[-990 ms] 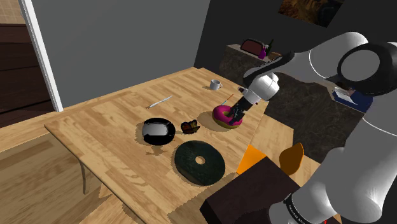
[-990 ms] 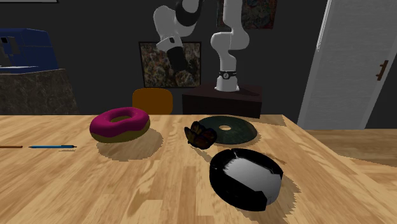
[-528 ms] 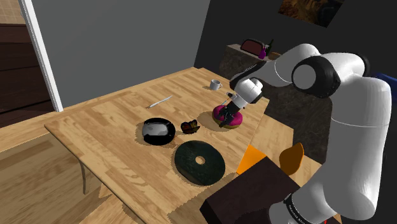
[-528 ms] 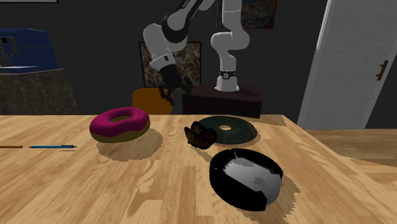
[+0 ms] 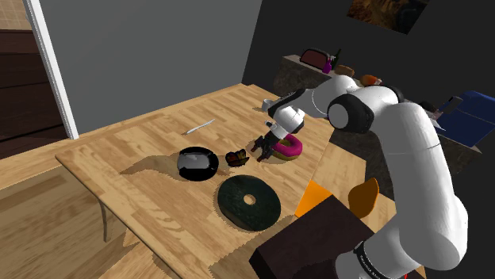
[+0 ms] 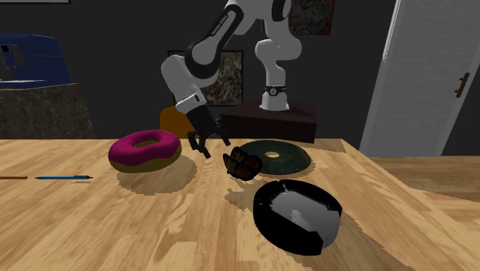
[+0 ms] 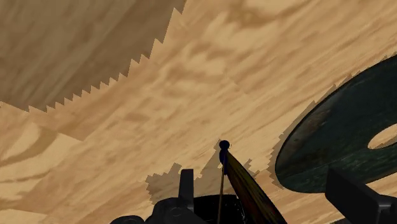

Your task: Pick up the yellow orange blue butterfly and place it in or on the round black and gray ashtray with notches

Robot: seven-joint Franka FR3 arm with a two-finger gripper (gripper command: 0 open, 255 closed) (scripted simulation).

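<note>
The end effector [image 6: 211, 145], spread open, is poised near the butterfly [image 6: 241, 163], seen on the desk [image 6: 115, 223] just beside the ashtray [image 6: 298, 214]. Light and likely fragile, its upright wings should be pinched gently.

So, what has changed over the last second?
The gripper has swung down from above the pink doughnut toward the butterfly. It is now low over the table, fingers open, holding nothing. The butterfly, the black ashtray, the doughnut and the dark disc stayed put.
</note>
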